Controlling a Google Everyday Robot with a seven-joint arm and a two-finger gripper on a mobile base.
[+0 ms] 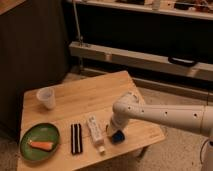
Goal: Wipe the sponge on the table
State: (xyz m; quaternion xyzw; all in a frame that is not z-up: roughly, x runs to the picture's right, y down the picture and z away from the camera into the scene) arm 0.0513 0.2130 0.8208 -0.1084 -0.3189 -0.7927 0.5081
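Low light-wood plank table (92,95), angled corners. White robot arm (165,116) comes in from the right, bends down to the table's front-right area. Gripper (115,132) sits right on top of the small bright-blue sponge (119,136); sponge lies flat on the tabletop nr front edge, partly hidden under the gripper. Clamped on it or just resting: can't tell. White tube (95,131) just left of sponge, then black-and-white striped flat bar (76,138). Round green plate (34,134) w/ orange carrot piece (42,145) at front-left corner. Clear plastic cup (46,97) upright, back-left.
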